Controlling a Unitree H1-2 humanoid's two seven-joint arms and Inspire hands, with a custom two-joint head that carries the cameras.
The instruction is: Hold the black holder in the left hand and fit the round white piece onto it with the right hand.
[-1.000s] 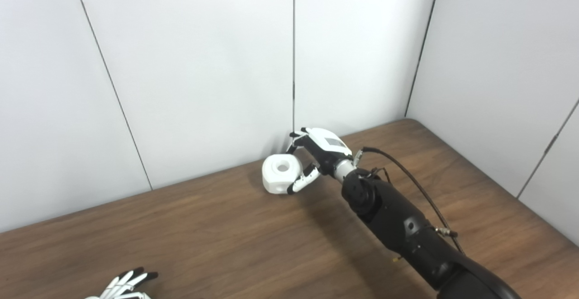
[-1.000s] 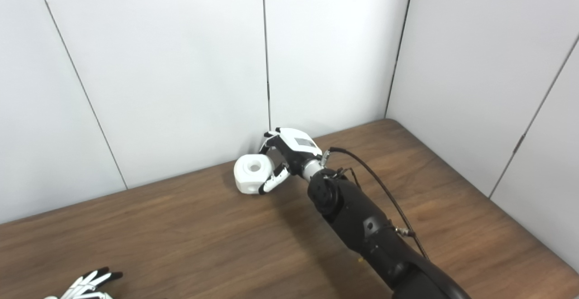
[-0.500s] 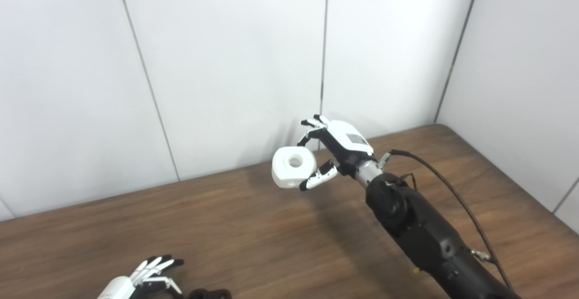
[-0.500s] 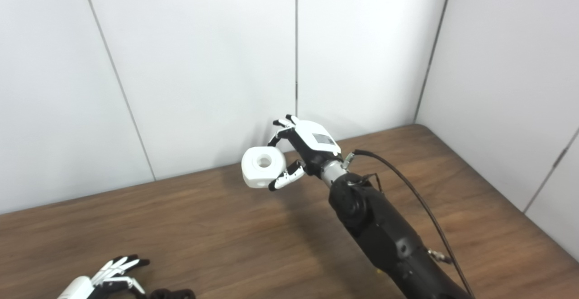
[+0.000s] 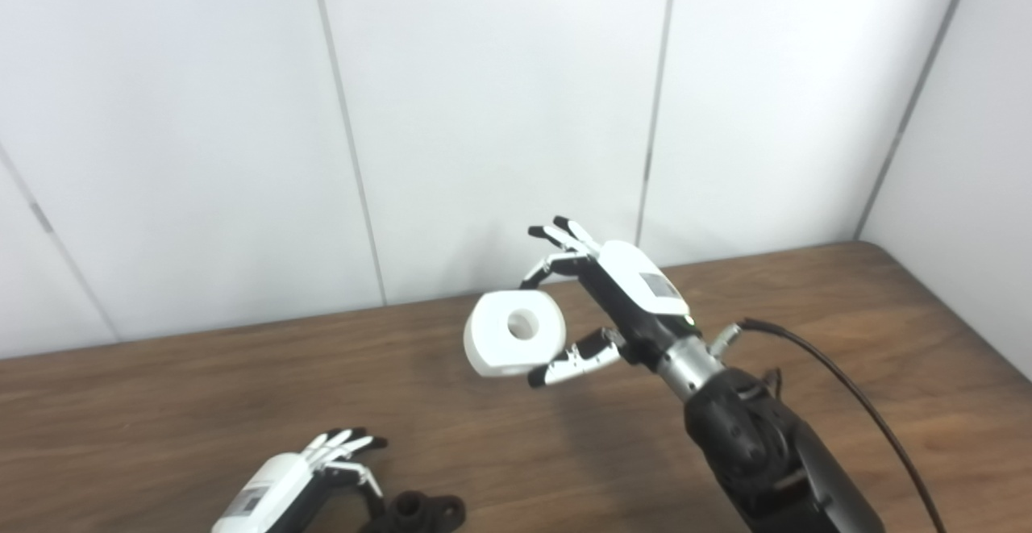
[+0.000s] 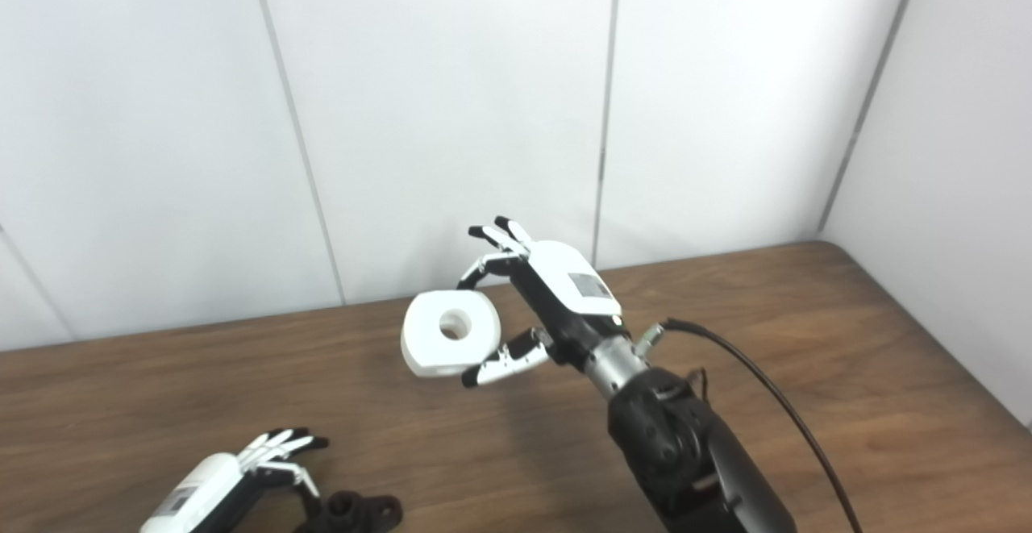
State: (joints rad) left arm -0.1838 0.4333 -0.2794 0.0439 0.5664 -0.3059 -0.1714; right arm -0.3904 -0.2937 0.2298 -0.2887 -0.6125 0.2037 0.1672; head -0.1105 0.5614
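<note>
The round white piece (image 5: 516,331), thick with a hole through its middle, hangs in the air above the table's middle. My right hand (image 5: 614,301) is shut on it, pinching its right side between thumb and fingers. The black holder (image 5: 421,510) is at the bottom edge of the picture, partly cut off. My left hand (image 5: 300,478) is at its left side, three fingers stretched out; whether the thumb touches it, or the hand holds it, I cannot tell. The holder also shows in the right eye view (image 6: 355,510), by the left hand (image 6: 226,486).
A brown wooden table (image 5: 161,404) runs up to white wall panels (image 5: 484,114) at the back and right. A black cable (image 5: 846,396) trails from my right forearm over the table's right part.
The camera has turned left and down, bringing the left hand and black holder into view. My right hand has lifted the white piece off the table by the wall and carried it nearer.
</note>
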